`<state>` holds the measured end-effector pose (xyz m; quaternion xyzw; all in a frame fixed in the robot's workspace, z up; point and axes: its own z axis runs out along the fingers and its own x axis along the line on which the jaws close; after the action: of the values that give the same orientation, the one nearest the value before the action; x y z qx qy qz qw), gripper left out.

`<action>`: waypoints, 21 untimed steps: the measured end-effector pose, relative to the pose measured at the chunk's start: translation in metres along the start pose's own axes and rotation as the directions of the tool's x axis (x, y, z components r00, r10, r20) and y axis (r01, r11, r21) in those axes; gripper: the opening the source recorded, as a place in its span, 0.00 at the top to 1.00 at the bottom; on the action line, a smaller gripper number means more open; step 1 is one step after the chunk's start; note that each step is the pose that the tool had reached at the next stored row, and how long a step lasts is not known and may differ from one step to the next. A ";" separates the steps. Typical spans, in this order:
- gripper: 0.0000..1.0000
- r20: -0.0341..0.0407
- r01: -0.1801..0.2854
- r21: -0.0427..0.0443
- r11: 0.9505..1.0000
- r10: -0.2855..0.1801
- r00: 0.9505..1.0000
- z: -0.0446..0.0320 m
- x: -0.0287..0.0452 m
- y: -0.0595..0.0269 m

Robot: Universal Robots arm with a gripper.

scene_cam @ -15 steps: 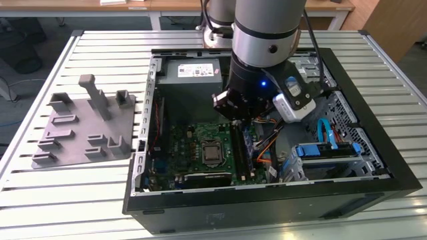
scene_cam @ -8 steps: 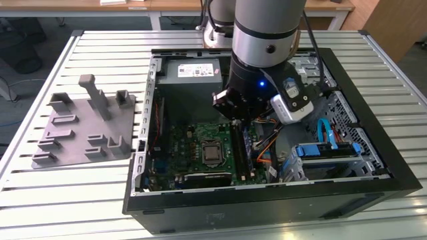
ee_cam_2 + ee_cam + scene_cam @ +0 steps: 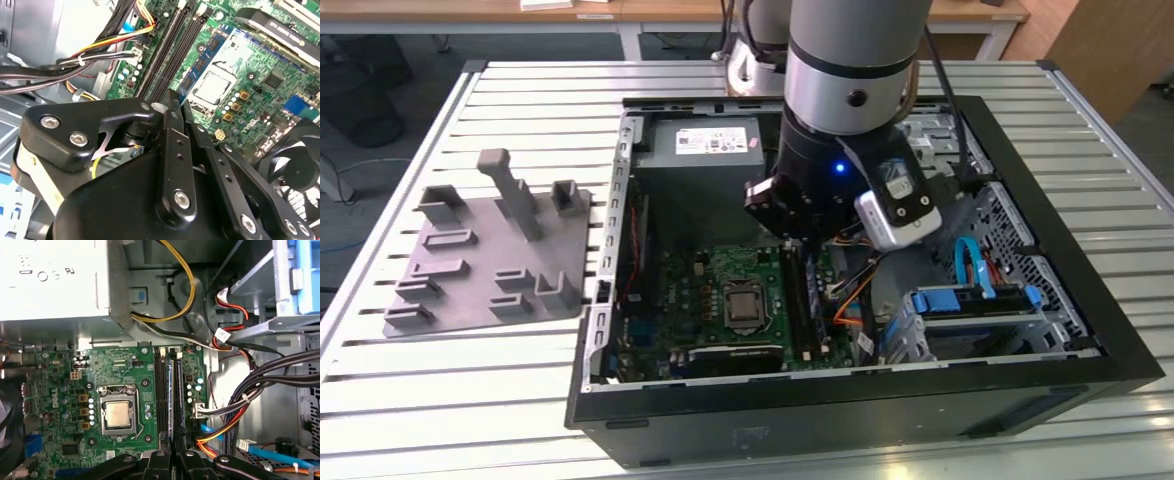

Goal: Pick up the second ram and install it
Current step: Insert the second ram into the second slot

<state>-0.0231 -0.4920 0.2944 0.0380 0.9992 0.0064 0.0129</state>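
I am judging it best to press straight down, claw pinched narrow over the near end of the thin blue-green circuit-board ram stick standing among the black plastic slot rails just ahead.

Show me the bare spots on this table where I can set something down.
Bare table slats lie in front of the grey tray, behind it, and off the computer case toward the exterior view's right. Inside the case it is crowded: cables and the end effector above the motherboard.
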 end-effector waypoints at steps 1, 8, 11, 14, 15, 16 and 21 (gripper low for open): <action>0.86 0.000 -0.009 0.000 1.000 0.009 1.000 0.0000 0.0000 0.0000; 0.86 0.001 -0.071 0.002 0.997 0.071 0.997 0.0002 0.0000 0.0000; 0.86 0.002 -0.098 0.003 0.995 0.098 0.995 0.0003 0.0000 0.0000; 0.86 0.002 -0.124 0.003 0.992 0.124 0.992 0.0003 0.0000 0.0000; 0.86 0.002 -0.133 0.004 0.991 0.133 0.991 0.0003 0.0000 0.0000; 0.86 0.002 -0.142 0.004 0.990 0.142 0.990 0.0003 0.0000 0.0000; 0.86 0.003 -0.183 0.005 0.983 0.183 0.983 0.0004 0.0000 0.0000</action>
<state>-0.0231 -0.4920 0.2939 0.1298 0.9914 0.0047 0.0135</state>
